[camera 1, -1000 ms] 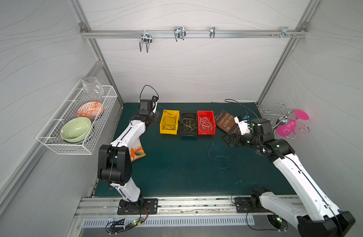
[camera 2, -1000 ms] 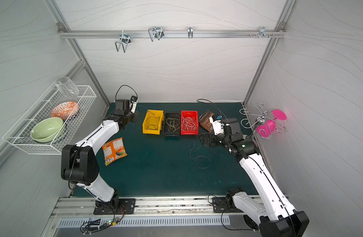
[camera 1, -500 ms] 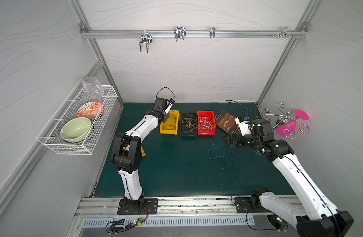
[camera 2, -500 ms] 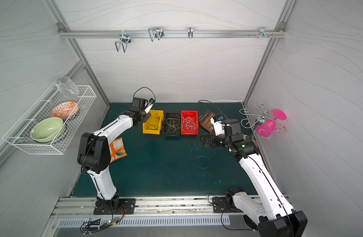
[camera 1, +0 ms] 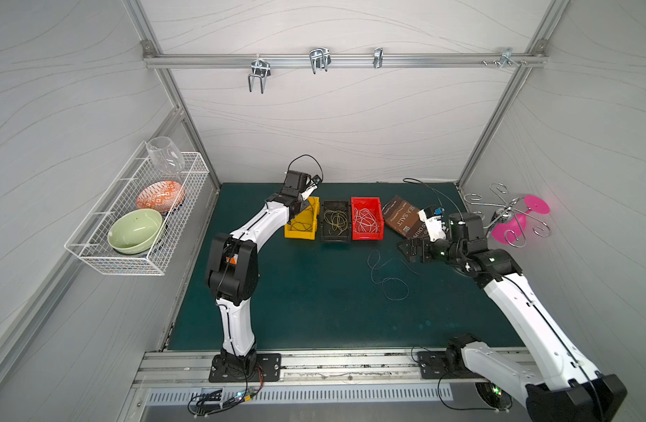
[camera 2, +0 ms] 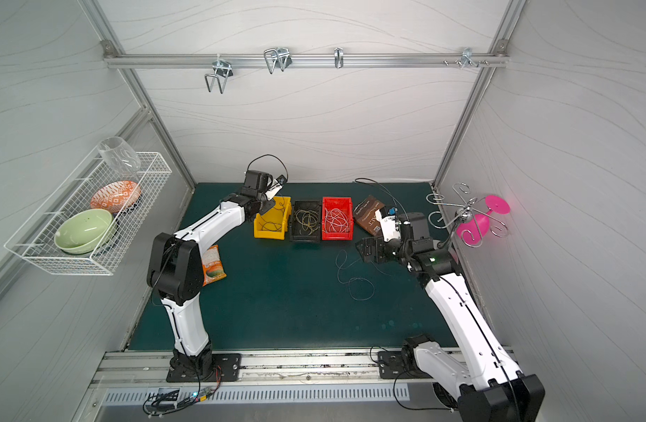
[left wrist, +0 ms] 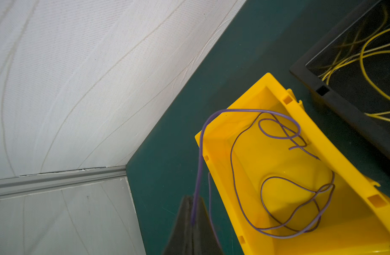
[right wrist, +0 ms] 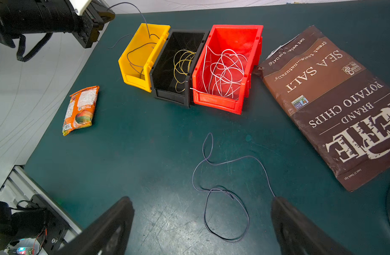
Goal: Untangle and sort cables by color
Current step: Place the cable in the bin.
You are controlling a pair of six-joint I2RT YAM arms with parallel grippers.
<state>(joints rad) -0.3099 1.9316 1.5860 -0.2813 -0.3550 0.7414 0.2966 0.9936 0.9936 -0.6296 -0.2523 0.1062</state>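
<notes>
The left fingers [left wrist: 185, 229], at the lower centre of the left wrist frame, are clenched on a purple cable [left wrist: 196, 189] that arches up over the rim of the yellow bin [left wrist: 355, 231] and coils inside it. The right fingers [right wrist: 108, 227] stand spread apart along the bottom edge of the right wrist frame, holding nothing; between them a loose dark cable [right wrist: 220, 189] loops on the green table [right wrist: 145, 143], one end running up to a fingertip. Above it, yellow cables [right wrist: 183, 64] lie in the black bin [right wrist: 172, 97] and white cables [right wrist: 222, 72] in the red bin [right wrist: 216, 101].
</notes>
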